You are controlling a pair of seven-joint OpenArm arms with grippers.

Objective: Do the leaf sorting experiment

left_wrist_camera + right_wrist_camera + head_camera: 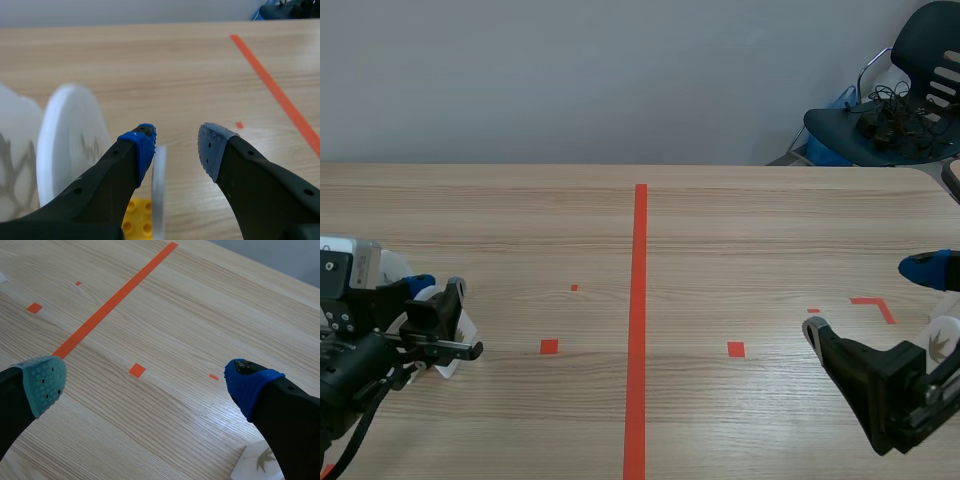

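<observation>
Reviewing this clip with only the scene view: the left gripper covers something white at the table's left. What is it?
Observer: The left wrist view shows white discs printed with leaf shapes, standing on edge beside the left gripper.
Operator: Is anything under them?
Observer: A yellow studded brick sits low between the fingers; whether the discs stand in it is unclear.
Operator: Is the gripper holding one?
Observer: No. Its fingers are apart, and a thin white piece, edge-on, stands between them by the blue pad, unclamped.
</observation>
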